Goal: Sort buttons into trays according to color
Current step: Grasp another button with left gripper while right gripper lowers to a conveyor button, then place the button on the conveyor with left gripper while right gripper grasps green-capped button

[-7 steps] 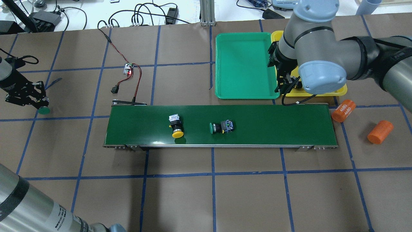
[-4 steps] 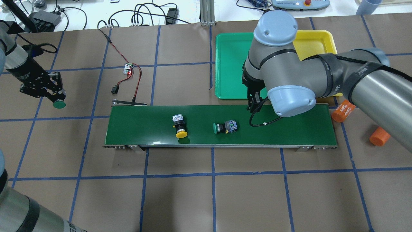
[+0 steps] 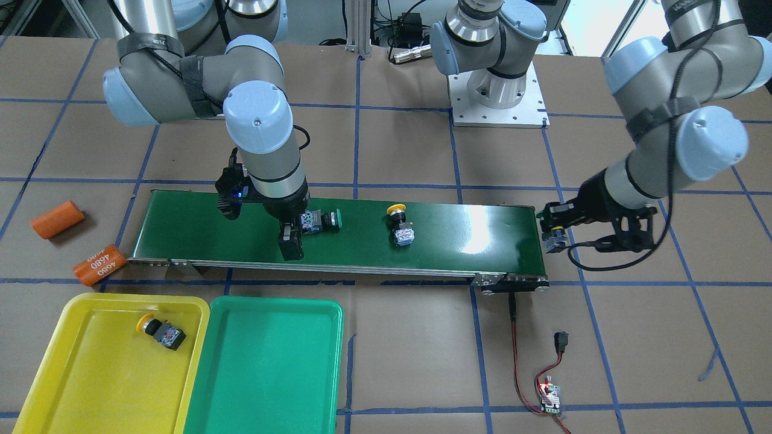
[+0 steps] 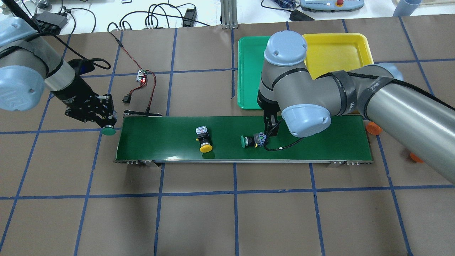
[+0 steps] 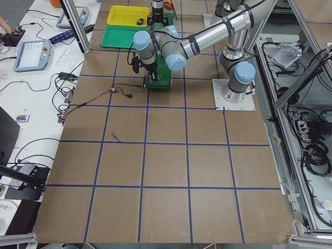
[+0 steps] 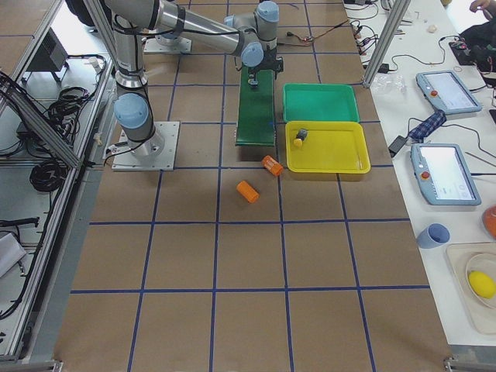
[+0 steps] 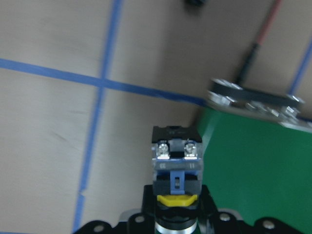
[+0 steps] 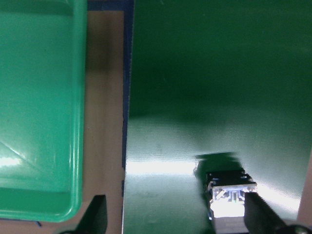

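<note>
My left gripper [image 4: 106,122] is shut on a green-capped button [image 4: 108,131], held just off the left end of the conveyor belt; the left wrist view shows its grey-blue contact block [image 7: 176,161]. My right gripper [image 4: 269,127] is open, low over the belt, beside a green button [image 4: 250,140] lying on its side; that button's block shows near one finger in the right wrist view [image 8: 231,192]. A yellow button [image 4: 204,140] lies on the belt, left of its middle. Another yellow button [image 3: 161,330] lies in the yellow tray [image 3: 72,374]. The green tray [image 3: 265,361] next to it holds nothing.
The long dark-green conveyor belt [image 4: 320,137] runs across the table's middle. Two orange cylinders [image 3: 57,218] [image 3: 99,264] lie off its right end. A small circuit board with red and black wires [image 4: 142,75] lies behind the belt's left end.
My right arm swung from over the yellow tray, across the green tray, down to the green button on the belt. My left gripper carried its green button toward the belt's left end. Both belt buttons drifted right.
</note>
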You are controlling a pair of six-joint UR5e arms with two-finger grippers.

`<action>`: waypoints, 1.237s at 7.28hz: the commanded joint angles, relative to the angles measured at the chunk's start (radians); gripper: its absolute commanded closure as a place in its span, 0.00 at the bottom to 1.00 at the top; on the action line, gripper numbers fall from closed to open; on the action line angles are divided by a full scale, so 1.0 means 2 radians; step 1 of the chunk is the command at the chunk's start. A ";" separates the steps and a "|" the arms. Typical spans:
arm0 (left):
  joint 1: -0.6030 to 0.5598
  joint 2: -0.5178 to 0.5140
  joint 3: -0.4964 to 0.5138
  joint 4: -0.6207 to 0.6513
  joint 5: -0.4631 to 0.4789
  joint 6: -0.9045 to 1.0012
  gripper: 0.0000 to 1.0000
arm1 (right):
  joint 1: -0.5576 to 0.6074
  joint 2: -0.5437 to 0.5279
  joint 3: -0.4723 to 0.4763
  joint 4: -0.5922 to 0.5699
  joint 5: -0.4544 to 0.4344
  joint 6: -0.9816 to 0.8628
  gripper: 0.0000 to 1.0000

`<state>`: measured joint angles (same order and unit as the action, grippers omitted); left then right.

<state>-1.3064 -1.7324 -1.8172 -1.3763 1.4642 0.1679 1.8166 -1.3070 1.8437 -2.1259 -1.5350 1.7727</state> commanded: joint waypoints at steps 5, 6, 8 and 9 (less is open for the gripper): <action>-0.067 -0.007 -0.052 0.049 0.001 -0.028 0.81 | 0.001 0.002 0.033 0.000 -0.006 -0.004 0.26; -0.067 -0.011 -0.070 0.086 0.000 -0.026 0.37 | 0.001 0.003 0.033 0.000 -0.002 -0.011 0.60; -0.071 -0.008 -0.082 0.150 -0.001 -0.029 0.00 | -0.004 0.002 0.028 -0.002 0.000 -0.021 1.00; -0.088 0.011 -0.077 0.142 0.001 -0.036 0.00 | -0.006 -0.003 0.025 -0.002 0.000 -0.023 1.00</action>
<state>-1.4539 -1.7409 -1.9739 -1.1004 1.4633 0.1083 1.8105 -1.3050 1.9016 -2.1288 -1.5349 1.7334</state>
